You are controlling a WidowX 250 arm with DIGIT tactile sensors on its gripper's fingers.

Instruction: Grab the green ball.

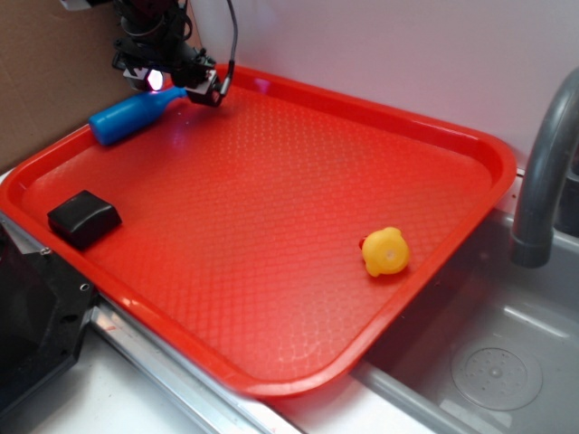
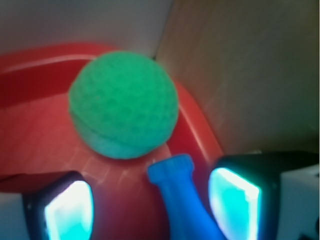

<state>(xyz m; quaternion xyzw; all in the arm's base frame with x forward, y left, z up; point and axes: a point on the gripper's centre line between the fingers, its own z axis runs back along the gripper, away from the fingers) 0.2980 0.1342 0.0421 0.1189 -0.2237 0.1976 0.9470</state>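
— Where was the green ball point(image 2: 123, 105)?

— In the wrist view it sat on the red tray point(image 2: 30, 130), right in the far left corner where the raised rim curves round, ahead of the tool point(image 2: 152, 202). In the exterior view I could not see it; the tool point(image 1: 172, 77) and its mount covered that corner.

— And the tool itself?

— Its two fingers point(image 2: 67, 210) were spread apart and held nothing. The ball lay beyond their tips, not between them. What did lie between them was the neck of the blue bottle-shaped toy point(image 2: 182, 200), closer to the right finger; whether it touched that finger I could not tell.

— How tight was the corner?

— Tight. The ball was just beside the tray rim, with a brown cardboard wall point(image 1: 45, 72) rising close behind. The blue toy point(image 1: 136, 116) lay along the far left edge.

— Open room elsewhere?

— Plenty. The tray's point(image 1: 271, 226) middle was bare. A black block point(image 1: 83, 218) sat near the left edge, a yellow duck point(image 1: 385, 251) well apart on the right, near the rim by the sink point(image 1: 488, 362) and the grey faucet point(image 1: 543, 172).
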